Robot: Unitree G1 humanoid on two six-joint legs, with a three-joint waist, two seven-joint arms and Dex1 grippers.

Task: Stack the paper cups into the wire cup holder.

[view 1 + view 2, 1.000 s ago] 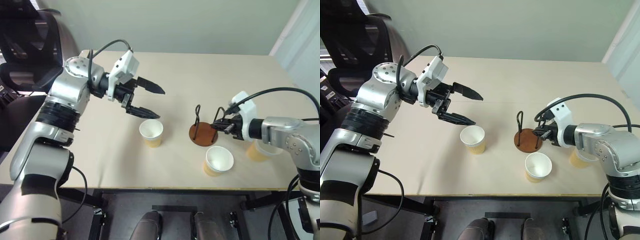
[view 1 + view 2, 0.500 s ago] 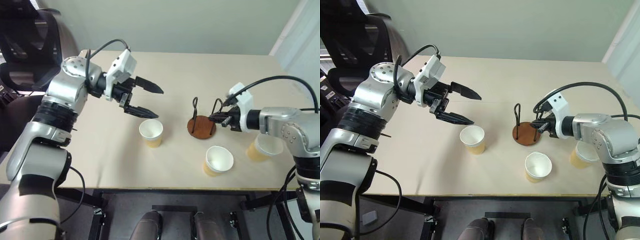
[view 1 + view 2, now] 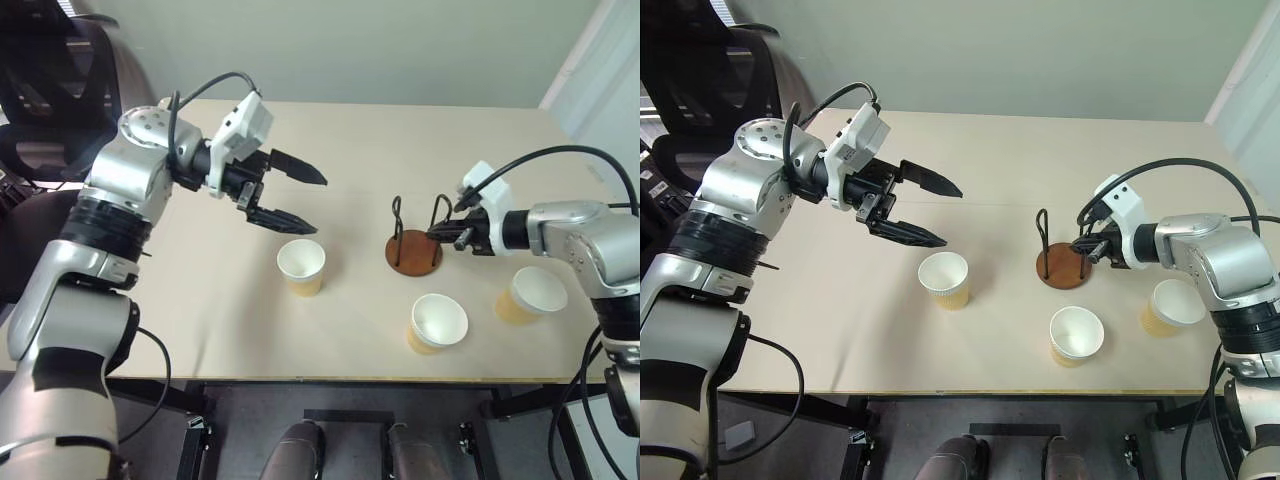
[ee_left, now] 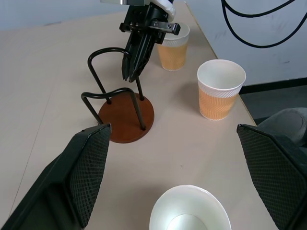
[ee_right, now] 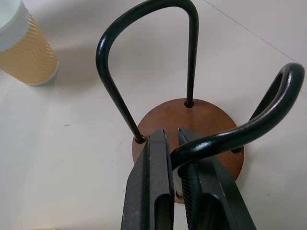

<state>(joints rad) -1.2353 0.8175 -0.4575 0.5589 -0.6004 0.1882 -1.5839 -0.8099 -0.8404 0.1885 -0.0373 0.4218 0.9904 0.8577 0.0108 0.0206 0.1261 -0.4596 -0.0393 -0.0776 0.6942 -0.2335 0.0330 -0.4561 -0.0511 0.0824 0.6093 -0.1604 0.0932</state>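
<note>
The right hand (image 5: 173, 158) is clamped on one loop of the wire cup holder (image 3: 413, 252), which stands on the surface (image 3: 420, 150). The left hand (image 3: 305, 203), fingers wide apart, hovers above a paper cup (image 3: 302, 266). Since a second ago the holder has slid slightly, the right arm uncovering the far-right cup.

Four views — a stereo head pair and two wrist cameras

The head pair looks forward and down over the table (image 3: 420, 150). The left wrist view peers level across it, sharing the wire cup holder (image 4: 125, 117) and paper cups (image 4: 221, 88) with them — the right wrist view sits close above the holder's base.
</note>
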